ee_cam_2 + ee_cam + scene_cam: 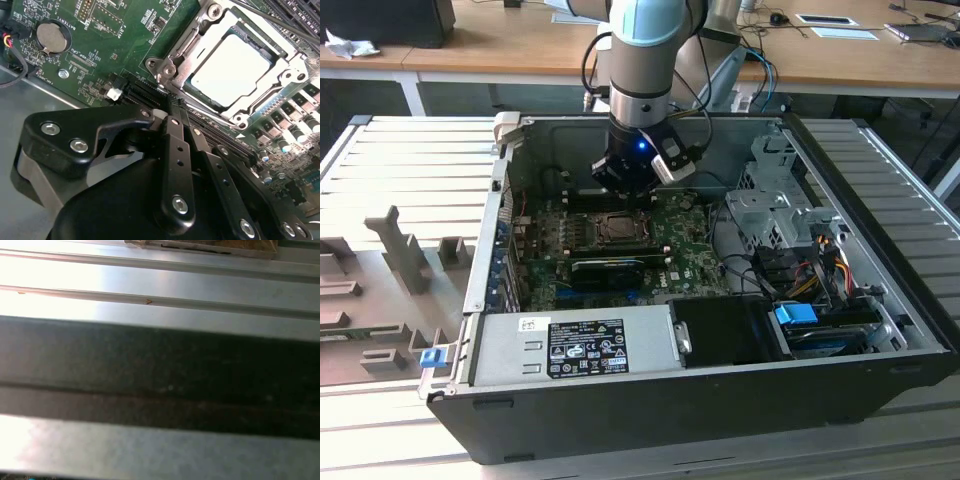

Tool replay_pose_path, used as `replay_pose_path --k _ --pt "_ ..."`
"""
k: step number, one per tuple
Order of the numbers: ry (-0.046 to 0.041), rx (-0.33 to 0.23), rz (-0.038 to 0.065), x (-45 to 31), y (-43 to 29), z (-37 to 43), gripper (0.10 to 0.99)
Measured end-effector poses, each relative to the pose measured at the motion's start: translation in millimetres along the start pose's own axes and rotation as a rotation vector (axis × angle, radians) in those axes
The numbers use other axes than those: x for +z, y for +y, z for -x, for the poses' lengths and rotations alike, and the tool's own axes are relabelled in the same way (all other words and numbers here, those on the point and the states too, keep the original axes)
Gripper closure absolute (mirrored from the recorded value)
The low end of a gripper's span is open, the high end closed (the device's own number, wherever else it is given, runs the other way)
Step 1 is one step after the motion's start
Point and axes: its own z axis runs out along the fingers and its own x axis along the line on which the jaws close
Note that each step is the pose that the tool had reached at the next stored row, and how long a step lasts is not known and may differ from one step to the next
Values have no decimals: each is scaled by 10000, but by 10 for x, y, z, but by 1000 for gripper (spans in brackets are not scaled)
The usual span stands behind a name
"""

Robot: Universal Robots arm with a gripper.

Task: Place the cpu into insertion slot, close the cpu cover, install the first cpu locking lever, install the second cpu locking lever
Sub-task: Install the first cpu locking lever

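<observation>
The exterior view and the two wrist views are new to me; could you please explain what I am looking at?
The exterior view comes from a camera off the machine: a robot arm reaches down into an open computer case lying on a ridged grey table, its gripper just above the green motherboard. The second wrist view comes from a camera on the arm, looking past the black gripper: the cpu lies on the board, the cpu cover framing it. The first wrist view, also from the arm, shows ridged grey metal and a dark band. I see nothing held.
</observation>
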Motion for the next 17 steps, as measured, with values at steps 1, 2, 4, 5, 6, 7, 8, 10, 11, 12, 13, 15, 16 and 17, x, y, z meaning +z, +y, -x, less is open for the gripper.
replay_pose_path --k 1,2,4,5,6,7,8,10,11,12,13,15,16,17 --pt "0 0 0 5 0 0 980" --pt "1 0 0 7 -2 0 980" --pt "-1 -1 2 8 -7 0 980" --pt "-1 0 1 8 -8 0 980" --pt "-1 0 2 8 -10 -1 980" --pt "-1 1 1 7 -11 -1 980" --pt "-1 1 0 7 -12 -1 980" --pt "0 0 -1 4 -16 -1 980" --pt "-1 0 1 3 -15 -1 980" --pt "-2 1 1 0 -15 -1 980" --pt "-1 1 2 -7 -15 -1 980" --pt "-2 0 3 -7 -16 -1 980" --pt "-1 0 1 -8 -17 -1 980" --pt "-1 0 2 -8 -18 -1 980"
